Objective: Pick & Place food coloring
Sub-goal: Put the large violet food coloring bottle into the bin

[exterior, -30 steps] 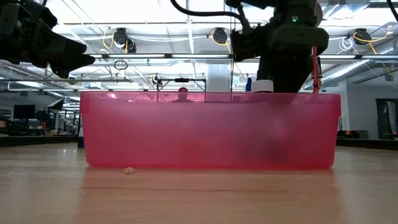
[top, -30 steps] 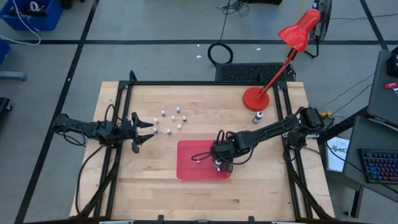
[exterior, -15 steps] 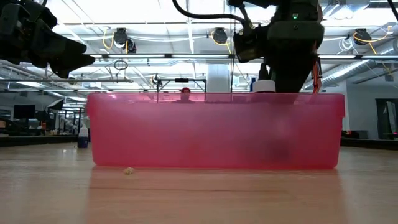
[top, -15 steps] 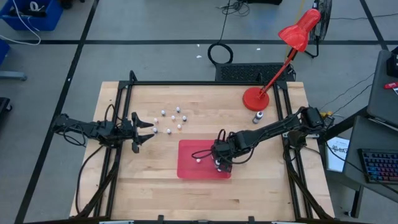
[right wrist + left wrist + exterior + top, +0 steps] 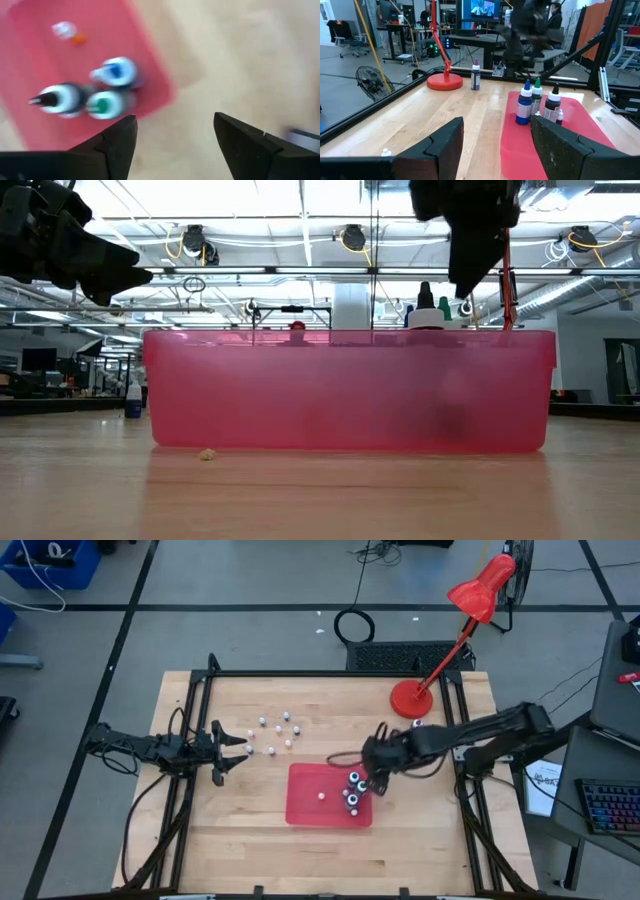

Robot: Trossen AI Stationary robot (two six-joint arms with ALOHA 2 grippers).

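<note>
in the red tray (image 5: 305, 802) stand three bigger food coloring bottles (image 5: 356, 785), clustered at its 2 o'clock corner: one blue-topped (image 5: 524, 104), one green-topped (image 5: 537, 96), one dark-bodied with a dark tip (image 5: 552, 103). a fourth, tiny bottle (image 5: 322, 795) lies alone near the tray's middle. about seven more tiny bottles (image 5: 276, 732) sit scattered on the bare wood at 10 o'clock from the tray, well apart from it. one more dark bottle (image 5: 475, 78) stands beside the round base of the red lamp (image 5: 411, 698) at the table's 1 o'clock corner.

the right gripper (image 5: 378, 768) hangs just over the tray's 2 o'clock corner, beside the three bottles, fingers spread wide and holding nothing. the left gripper (image 5: 228, 750) waits at 9 o'clock, near the scattered bottles, fingers also spread and empty.

the tray sits near the table's middle, a little toward 6 o'clock, with plain wood free on all sides; the narrowest free stretch runs along the 6 o'clock edge. the table is bounded by a black frame (image 5: 200, 690). a small crumb (image 5: 207, 453) lies on the wood just in front of the tray wall.

i can read no label or writing on any bottle.
</note>
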